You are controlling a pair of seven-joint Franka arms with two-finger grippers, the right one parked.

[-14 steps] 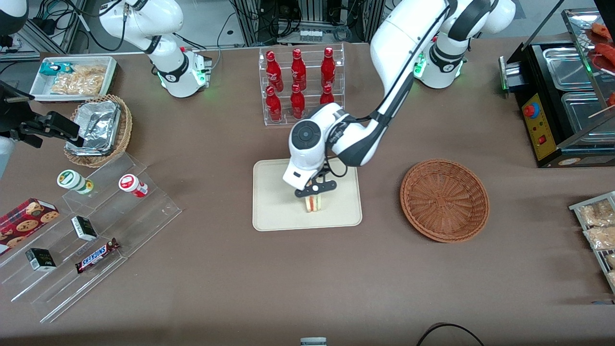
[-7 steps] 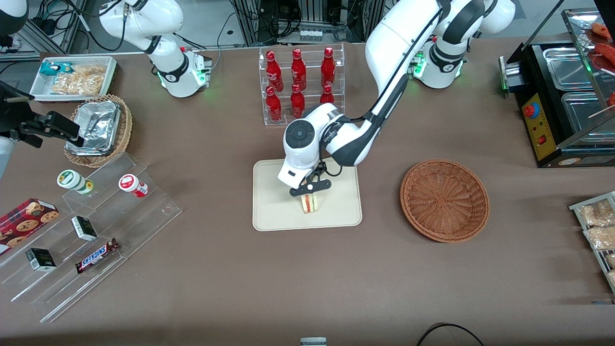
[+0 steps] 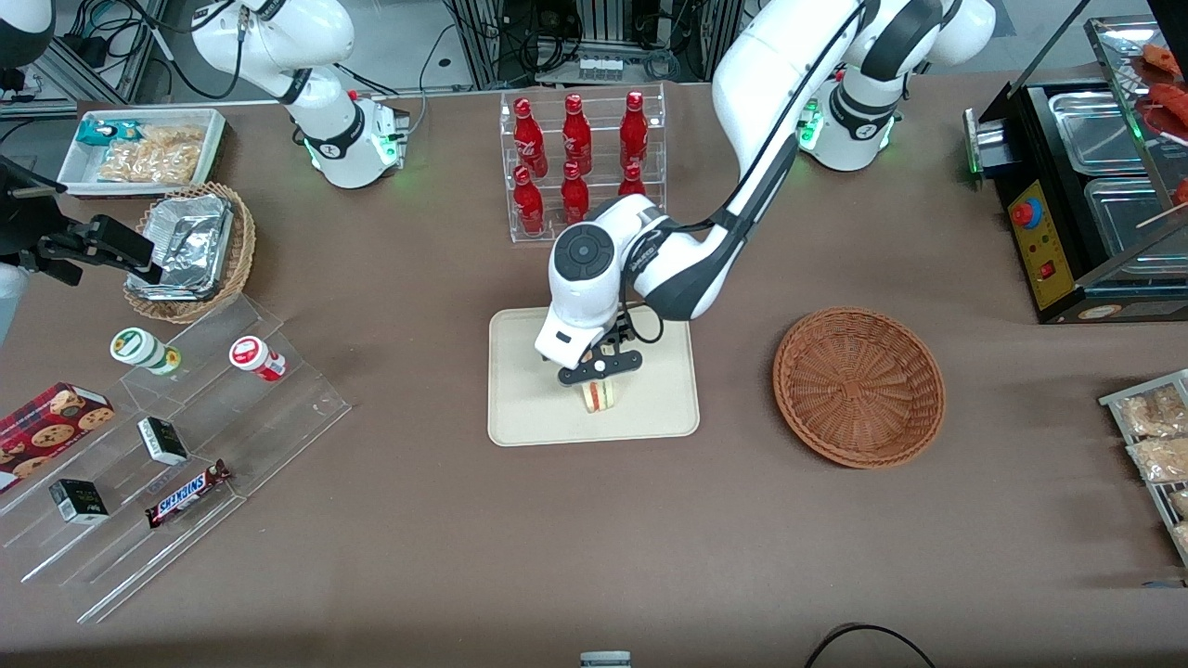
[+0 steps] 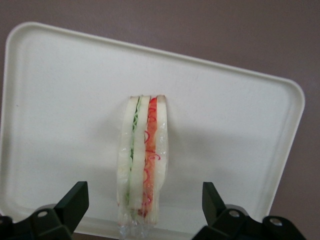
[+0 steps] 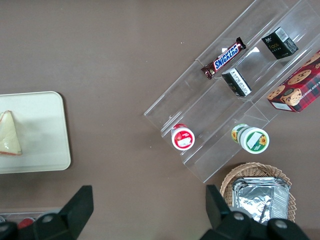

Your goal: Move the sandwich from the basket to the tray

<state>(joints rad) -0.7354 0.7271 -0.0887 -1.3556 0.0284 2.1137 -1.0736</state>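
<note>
We see the hand now risen and spread, having released the sandwich, which stands on the tray directly below it.

A robotics lab dressed as a snack counter: two white arms are bolted to a brown-covered table, with cables and equipment racks crowded at its edge. Shop goods stand in displays across it: red bottles in a clear rack, a Snickers bar and small boxes on acrylic steps, a cookie box, a bin of snack packets. A black food warmer with metal trays stands at the table's right edge, and the working arm's gripper hangs over a tray.
</note>
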